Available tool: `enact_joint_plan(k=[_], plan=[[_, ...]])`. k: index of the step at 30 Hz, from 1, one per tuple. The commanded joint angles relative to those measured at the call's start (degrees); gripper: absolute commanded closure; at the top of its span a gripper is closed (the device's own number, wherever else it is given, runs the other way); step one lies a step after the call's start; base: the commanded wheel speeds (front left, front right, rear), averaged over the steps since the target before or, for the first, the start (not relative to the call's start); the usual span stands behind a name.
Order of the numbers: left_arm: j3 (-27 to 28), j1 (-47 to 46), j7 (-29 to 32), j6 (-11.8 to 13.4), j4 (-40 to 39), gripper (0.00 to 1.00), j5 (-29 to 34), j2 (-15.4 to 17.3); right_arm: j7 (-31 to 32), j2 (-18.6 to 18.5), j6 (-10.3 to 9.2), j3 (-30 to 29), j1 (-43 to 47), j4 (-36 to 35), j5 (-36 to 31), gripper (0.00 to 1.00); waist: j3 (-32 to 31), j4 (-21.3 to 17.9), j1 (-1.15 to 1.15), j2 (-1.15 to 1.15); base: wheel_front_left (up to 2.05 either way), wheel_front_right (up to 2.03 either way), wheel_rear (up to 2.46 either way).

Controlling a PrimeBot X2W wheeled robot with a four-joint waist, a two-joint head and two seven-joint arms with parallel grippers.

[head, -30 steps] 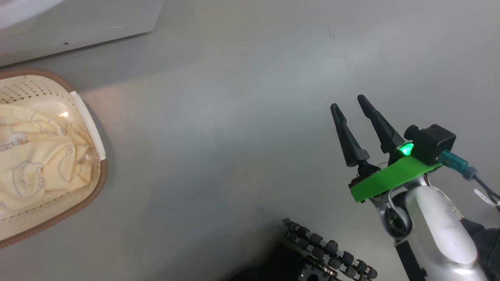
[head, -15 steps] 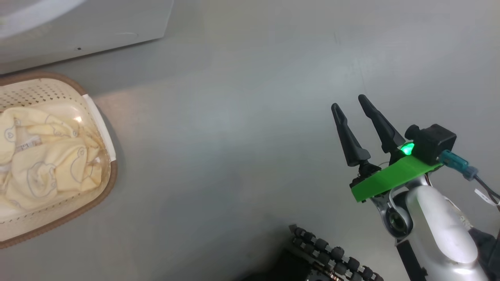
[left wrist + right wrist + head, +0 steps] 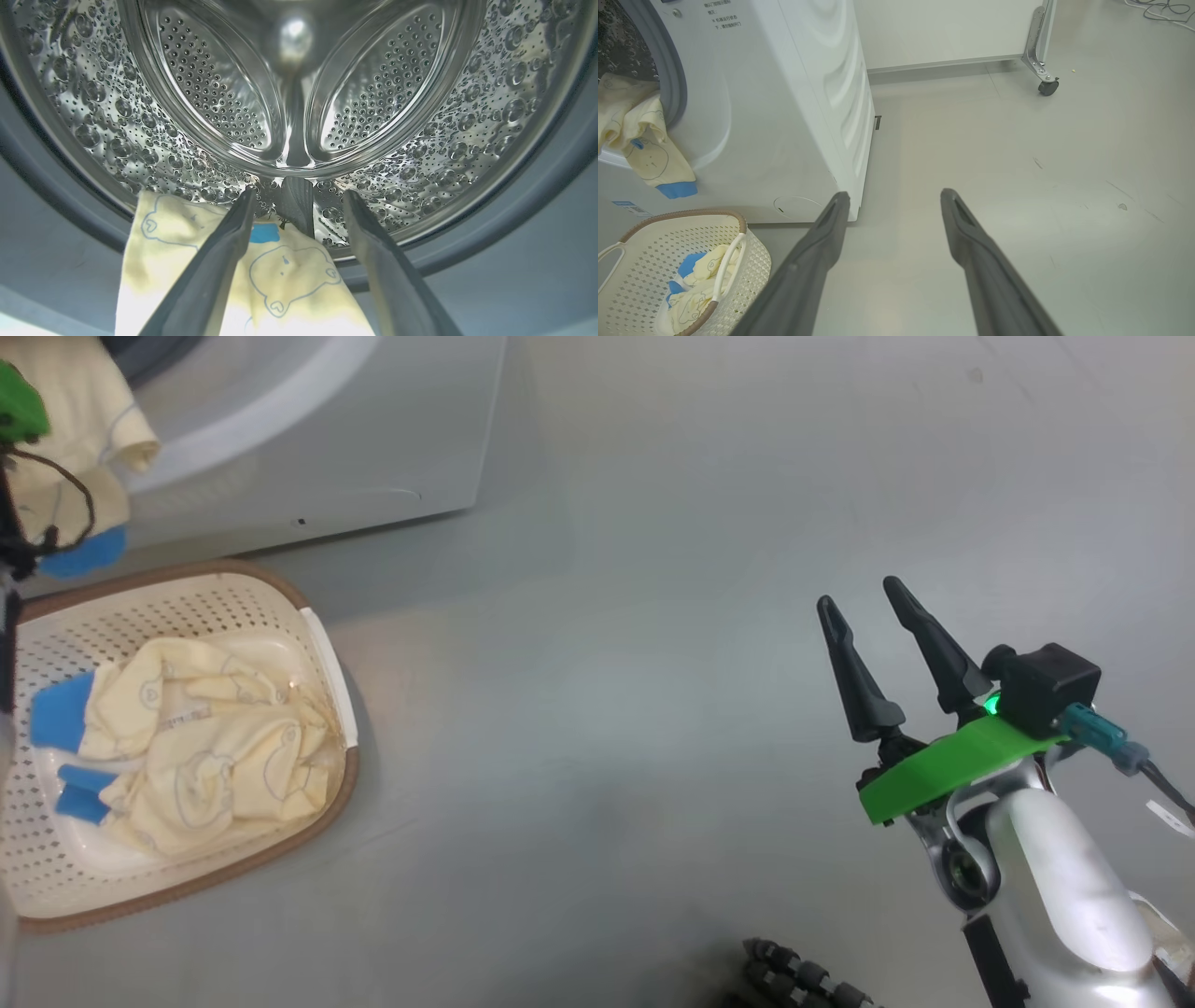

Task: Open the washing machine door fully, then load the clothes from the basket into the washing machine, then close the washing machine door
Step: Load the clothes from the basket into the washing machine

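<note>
Clothes (image 3: 644,154): one piece draped over washing machine (image 3: 784,116) lip, half outside; rest in basket (image 3: 308,840). Left gripper (image 3: 299,193) wide apart, empty, at drum mouth; right gripper (image 3: 859,593) also open and empty, but away from the machine. Risk: draped piece slips to floor (image 3: 607,709) or gets pinched at closing.

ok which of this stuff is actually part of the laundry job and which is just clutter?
Job:
- washing machine
- garment draped over its opening
- clothes in the basket
- left pincer, open at the drum

Lying about:
- castor leg
- cables
- right pincer, open, away from the machine
</note>
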Motion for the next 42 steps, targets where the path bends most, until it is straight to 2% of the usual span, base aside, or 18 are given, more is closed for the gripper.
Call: enact_joint_plan(k=[1,10,21,34,42], plan=[[1.84,1.53,-0.37,0.67,-3.39,0.0,0.14,1.69,-0.17,-0.66,-0.01,0.02,1.42,-1.32,-0.63,0.0,-2.29,1.59,0.0,0.0,0.0,0.0,0.0],[5.63,23.82,-0.37,4.07,-22.36,0.0,2.44,-3.51,2.36,-0.66,-0.01,-3.52,4.22,-2.09,-4.17,0.0,-9.73,5.54,0.0,0.0,0.0,0.0,0.0],[6.02,46.01,-0.38,6.0,-36.64,0.0,4.57,-7.84,6.11,-0.66,-0.01,-6.42,8.36,-4.7,-7.75,0.0,-17.83,11.37,0.0,0.0,0.0,0.0,0.0],[4.48,60.92,-0.36,8.79,-46.21,0.0,6.59,-8.13,9.96,-0.66,-0.01,-8.99,13.34,-8.22,-9.78,0.0,-25.81,16.08,0.0,0.0,0.0,0.0,0.0],[4.53,66.04,-0.13,10.36,-48.25,0.0,6.42,-7.83,11.78,-0.66,-0.01,-9.34,16.35,-9.88,-9.93,0.0,-29.87,16.48,0.0,0.0,0.0,0.0,0.0]])
